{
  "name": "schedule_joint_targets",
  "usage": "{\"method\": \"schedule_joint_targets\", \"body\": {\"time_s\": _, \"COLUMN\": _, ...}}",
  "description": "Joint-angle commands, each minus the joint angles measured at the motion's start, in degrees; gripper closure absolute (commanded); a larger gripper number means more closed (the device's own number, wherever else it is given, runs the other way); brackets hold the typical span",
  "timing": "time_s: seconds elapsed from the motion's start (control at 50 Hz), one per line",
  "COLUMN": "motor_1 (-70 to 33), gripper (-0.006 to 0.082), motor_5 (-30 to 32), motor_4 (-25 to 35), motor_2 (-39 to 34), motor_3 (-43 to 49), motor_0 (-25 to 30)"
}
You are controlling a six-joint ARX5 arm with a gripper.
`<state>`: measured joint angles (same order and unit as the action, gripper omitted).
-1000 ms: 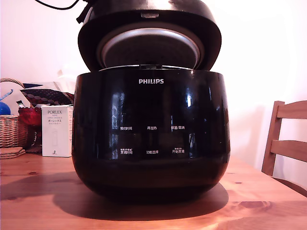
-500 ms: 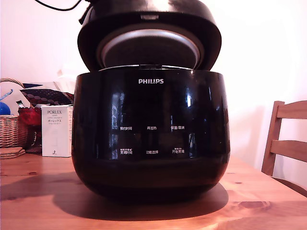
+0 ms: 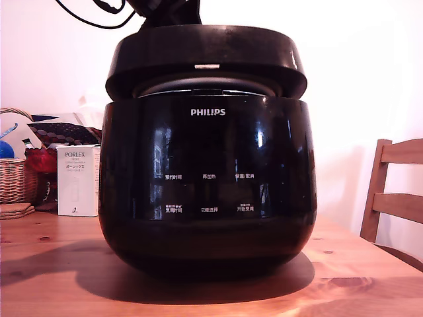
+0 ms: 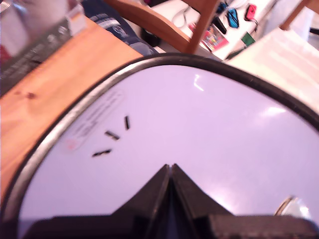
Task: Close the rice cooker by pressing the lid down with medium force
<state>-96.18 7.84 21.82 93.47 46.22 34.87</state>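
Exterior view: the lid (image 3: 206,61) has swung down since a moment ago and now sits nearly flat on the cooker (image 3: 207,185) on the table (image 3: 53,277), a thin gap left. Wrist view: the gripper (image 4: 170,172), jaws closed, presses the lid top.

White carton (image 3: 77,180), wicker basket (image 3: 13,178) — wooden chair (image 3: 394,191) opposite.

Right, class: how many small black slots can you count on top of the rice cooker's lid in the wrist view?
3. The slots sit in a loose arc on the lid, beside the label near its rim. The gripper may hide more.
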Motion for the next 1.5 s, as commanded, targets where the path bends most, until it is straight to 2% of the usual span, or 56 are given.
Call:
{"method": "schedule_joint_targets", "body": {"time_s": 0.0, "motor_1": -2.1, "gripper": 0.0791, "motor_5": -0.2, "motor_4": -0.3, "motor_2": -1.7, "motor_3": 1.4, "motor_0": 0.5}}
{"method": "schedule_joint_targets", "body": {"time_s": 0.56, "motor_1": -2.1, "gripper": 0.0791, "motor_5": 0.1, "motor_4": -1.3, "motor_2": -6.9, "motor_3": 2.8, "motor_0": 0.5}}
{"method": "schedule_joint_targets", "body": {"time_s": 0.84, "motor_1": -2.1, "gripper": 0.0791, "motor_5": 1.6, "motor_4": -1.7, "motor_2": -6.9, "motor_3": 9.4, "motor_0": 0.5}}
{"method": "schedule_joint_targets", "body": {"time_s": 1.16, "motor_1": -0.7, "gripper": 0.0791, "motor_5": 1.6, "motor_4": -5.9, "motor_2": -6.9, "motor_3": 16.0, "motor_0": 0.5}}
{"method": "schedule_joint_targets", "body": {"time_s": 1.48, "motor_1": 1.0, "gripper": 0.0791, "motor_5": 1.7, "motor_4": -6.9, "motor_2": -6.9, "motor_3": 22.8, "motor_0": 0.3}}
